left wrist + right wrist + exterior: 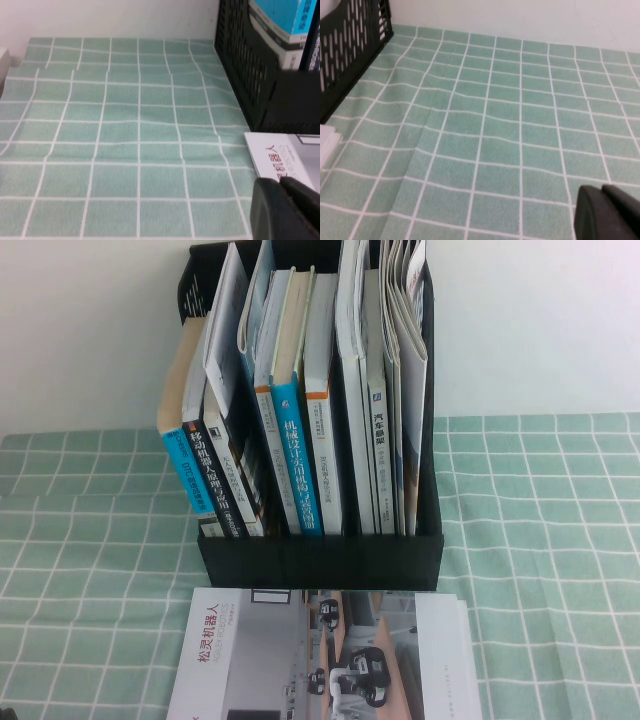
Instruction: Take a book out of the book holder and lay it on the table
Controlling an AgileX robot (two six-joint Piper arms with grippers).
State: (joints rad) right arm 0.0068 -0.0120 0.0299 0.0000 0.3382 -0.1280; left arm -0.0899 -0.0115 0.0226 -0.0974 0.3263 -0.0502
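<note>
Neither gripper shows its jaws clearly enough to say whether they are spread or pressed together — only a dark corner of the left gripper [287, 210] appears in the left wrist view, and a similar dark corner of the right gripper [607, 212] in the right wrist view. Both hang low over the table [90, 570], one out to each side, and neither appears in the high view.

The book [320, 655] lies flat on the cloth at the near edge of the scene, just in front of the book holder [320, 560], its red title along the left edge and a robot picture near the middle. Its far-left corner sits just beyond the left gripper in that wrist's view; only a sliver of white at the frame edge of the right wrist view may be the book, well apart from the right gripper.

Thicker books with blue spines [300, 465] and thin booklets stand upright or leaning in the holder's slots. Pale green cloth with a white grid covers the table, slightly rippled — a plain white wall [540, 320] rises behind.
</note>
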